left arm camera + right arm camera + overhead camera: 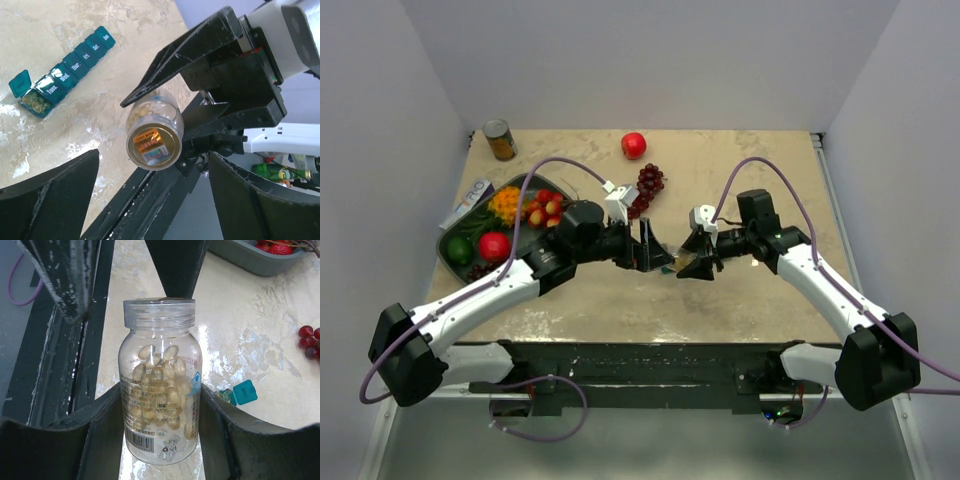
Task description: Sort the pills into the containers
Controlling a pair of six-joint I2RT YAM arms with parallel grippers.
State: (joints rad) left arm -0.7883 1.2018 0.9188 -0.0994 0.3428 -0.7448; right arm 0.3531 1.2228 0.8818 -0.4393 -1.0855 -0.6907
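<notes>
My right gripper [160, 390] is shut on a clear lidded pill bottle [160, 365] with several pale yellow capsules inside, and holds it level above the table. It shows in the top view [695, 262]. My left gripper [153, 154] is open. Its fingers [55, 195] stand wide on either side of the bottle's end [155, 142], apart from it. It sits in the top view [648, 245] facing the right gripper. The teal pill organiser [70, 72] lies on the table; its end lid [20, 82] stands open over yellow pills. That lid also shows in the right wrist view [245, 391].
A dark green fruit tray [447, 255] stands at the left, with a can [500, 140] behind it. A red apple [634, 145] and dark grapes [648, 185] lie at the back middle. The black front rail [150, 210] runs along the front edge of the table.
</notes>
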